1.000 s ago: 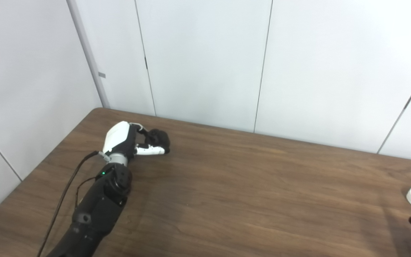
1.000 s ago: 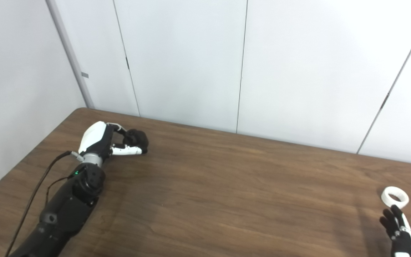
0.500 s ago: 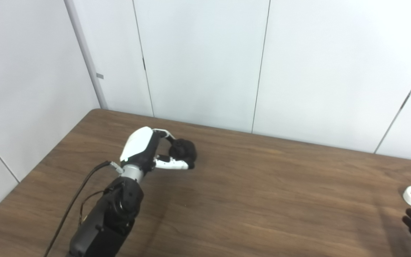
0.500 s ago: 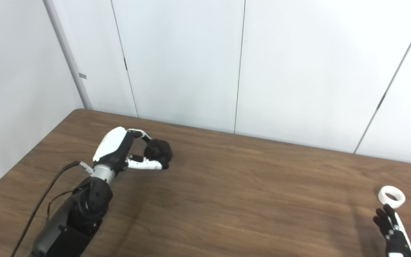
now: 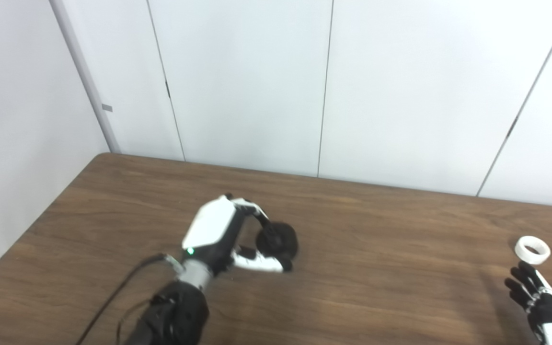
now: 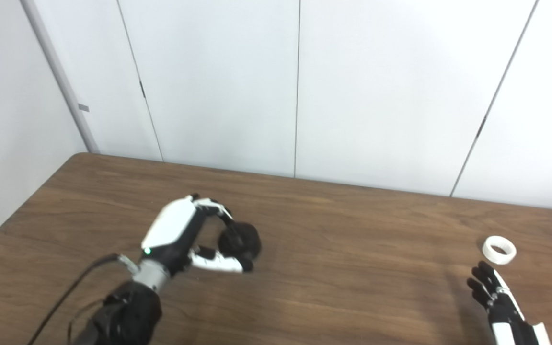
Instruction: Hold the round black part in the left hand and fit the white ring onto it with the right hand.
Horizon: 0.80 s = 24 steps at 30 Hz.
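Since a second ago, we are seeing the left robot hand [image 5: 228,237] carrying the round black part [image 5: 278,239] away from the far left corner toward the middle of the bench [image 5: 376,287], while the right robot hand [image 5: 537,299] is edging up on the near side of the white ring [image 5: 532,249]; the camera is also shifting.

In the left eye view, we are holding the black part pinched between curled fingers and thumb, near the bench top; we cannot tell whether it is lifted clear. It is looking rigid and matte, so we are judging it unlikely to slip. The ring is lying flat near the right edge, small, stiff and probably very light, likely to skid if nudged. We are judging that its outer rim, taken from opposite sides, is the place to grip.

In the right eye view, the right robot hand [image 6: 494,294] is showing spread fingers, holding nothing, just short of the ring [image 6: 499,249]. Nothing is standing between the two parts except bare wood; white wall panels [image 6: 376,96] are closing off the far side.
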Motion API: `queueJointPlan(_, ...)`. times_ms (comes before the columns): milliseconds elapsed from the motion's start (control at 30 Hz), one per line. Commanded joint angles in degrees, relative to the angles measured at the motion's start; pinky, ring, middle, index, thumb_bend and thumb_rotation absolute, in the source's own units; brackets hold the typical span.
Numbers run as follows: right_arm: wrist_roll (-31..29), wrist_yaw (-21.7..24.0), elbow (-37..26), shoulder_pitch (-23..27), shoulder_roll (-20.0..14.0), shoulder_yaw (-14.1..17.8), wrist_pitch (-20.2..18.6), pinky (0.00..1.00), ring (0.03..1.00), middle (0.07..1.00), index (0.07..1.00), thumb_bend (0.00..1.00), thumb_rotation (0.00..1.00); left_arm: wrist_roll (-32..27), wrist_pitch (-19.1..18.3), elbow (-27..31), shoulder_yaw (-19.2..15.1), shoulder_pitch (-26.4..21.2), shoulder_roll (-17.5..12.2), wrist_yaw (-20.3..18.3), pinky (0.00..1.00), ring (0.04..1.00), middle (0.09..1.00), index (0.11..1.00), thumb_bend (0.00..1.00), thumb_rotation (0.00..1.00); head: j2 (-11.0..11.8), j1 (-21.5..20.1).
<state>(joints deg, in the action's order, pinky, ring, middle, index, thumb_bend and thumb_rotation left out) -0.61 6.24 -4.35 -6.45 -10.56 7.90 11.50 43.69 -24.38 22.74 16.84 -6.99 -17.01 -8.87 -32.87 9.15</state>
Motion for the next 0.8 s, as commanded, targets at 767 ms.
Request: queueJointPlan(767, 5.47, -3.54, -5.11, -5.02, 6.21, -5.05, -7.78, 0.97, 0.900, 0.899, 0.913, 0.58, 1.00, 6.93, 18.51, -2.85, 6.70, 11.77, 5.36, 3.47, 1.00, 0.934, 0.811, 0.482, 0.52, 0.05, -5.64, -8.50)
